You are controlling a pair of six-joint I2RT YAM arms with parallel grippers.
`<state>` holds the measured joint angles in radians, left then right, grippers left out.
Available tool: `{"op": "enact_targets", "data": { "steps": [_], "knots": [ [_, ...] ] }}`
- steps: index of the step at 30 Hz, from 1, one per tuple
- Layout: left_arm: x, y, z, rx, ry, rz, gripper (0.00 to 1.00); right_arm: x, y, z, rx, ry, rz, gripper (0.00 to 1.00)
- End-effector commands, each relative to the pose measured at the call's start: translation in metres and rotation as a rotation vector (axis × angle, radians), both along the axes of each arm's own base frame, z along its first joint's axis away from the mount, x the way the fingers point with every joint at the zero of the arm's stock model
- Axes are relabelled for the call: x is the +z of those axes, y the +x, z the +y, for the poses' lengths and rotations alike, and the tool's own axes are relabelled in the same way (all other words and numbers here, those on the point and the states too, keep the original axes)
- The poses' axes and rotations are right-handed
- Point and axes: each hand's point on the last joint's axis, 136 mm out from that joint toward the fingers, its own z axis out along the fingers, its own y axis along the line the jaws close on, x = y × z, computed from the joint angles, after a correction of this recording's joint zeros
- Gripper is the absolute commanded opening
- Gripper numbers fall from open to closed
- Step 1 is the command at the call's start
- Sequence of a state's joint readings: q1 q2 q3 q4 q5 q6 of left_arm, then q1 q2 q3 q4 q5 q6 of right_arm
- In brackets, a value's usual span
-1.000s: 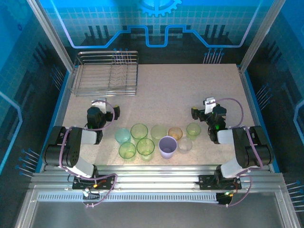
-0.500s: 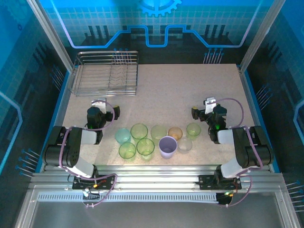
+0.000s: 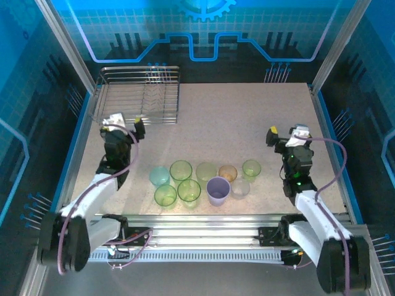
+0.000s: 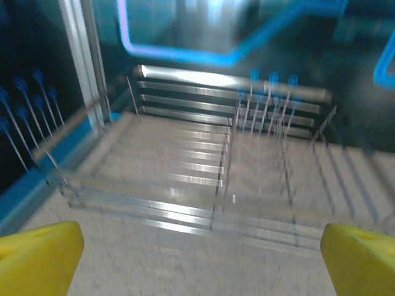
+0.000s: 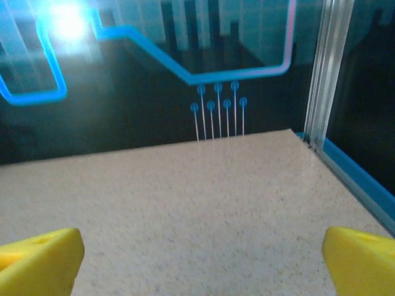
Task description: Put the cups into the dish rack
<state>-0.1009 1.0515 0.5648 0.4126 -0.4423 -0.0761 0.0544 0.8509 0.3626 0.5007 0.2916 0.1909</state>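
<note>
The cups stand upright in a cluster at the near middle of the table: a teal cup (image 3: 159, 176), green cups (image 3: 181, 170) (image 3: 189, 192) (image 3: 251, 168), an amber cup (image 3: 228, 173), a lilac cup (image 3: 218, 190) and a clear cup (image 3: 240, 189). The wire dish rack (image 3: 138, 69) sits at the far left, with no cup in it, and shows blurred in the left wrist view (image 4: 185, 213). My left gripper (image 3: 126, 122) (image 4: 200, 265) is open just in front of the rack, facing it. My right gripper (image 3: 286, 134) (image 5: 200, 265) is open right of the cups, over bare table, with nothing between its fingers.
The speckled table (image 3: 247, 117) runs to a blue rim and metal frame posts (image 5: 324, 68) on each side. A dark back wall with glowing blue lines closes the far end. Thin blue-tipped pins (image 5: 219, 111) stand along the far edge.
Both arms have unfolded from their tucked poses. The left gripper has moved away and left toward the rack; the right gripper has moved right and away. The cups stand as before.
</note>
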Motion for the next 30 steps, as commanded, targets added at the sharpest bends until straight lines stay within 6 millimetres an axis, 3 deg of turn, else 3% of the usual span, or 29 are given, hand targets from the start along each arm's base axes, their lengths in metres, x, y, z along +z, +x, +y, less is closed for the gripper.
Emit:
{"op": "enact_targets", "data": {
  "steps": [1,7,13,21,30],
  "knots": [
    [0.025,-0.013,0.005,0.031,-0.056,0.085,0.99,0.0,-0.01,-0.004,-0.017,0.093,0.126,1.0],
    [0.052,0.011,-0.035,-0.143,-0.173,0.357,0.99,0.013,-0.009,0.014,0.072,0.171,0.332,0.99],
    [0.043,0.038,-0.077,-0.175,-0.232,0.689,0.98,0.017,-0.015,0.035,0.159,0.268,0.494,0.94],
    [0.002,0.08,-0.135,-0.191,-0.192,0.895,0.97,0.006,-0.03,0.053,0.248,0.298,0.627,0.88],
    [-0.048,0.124,-0.178,-0.201,-0.164,0.951,0.95,-0.02,-0.053,0.085,0.339,0.335,0.729,0.77]
  ]
}}
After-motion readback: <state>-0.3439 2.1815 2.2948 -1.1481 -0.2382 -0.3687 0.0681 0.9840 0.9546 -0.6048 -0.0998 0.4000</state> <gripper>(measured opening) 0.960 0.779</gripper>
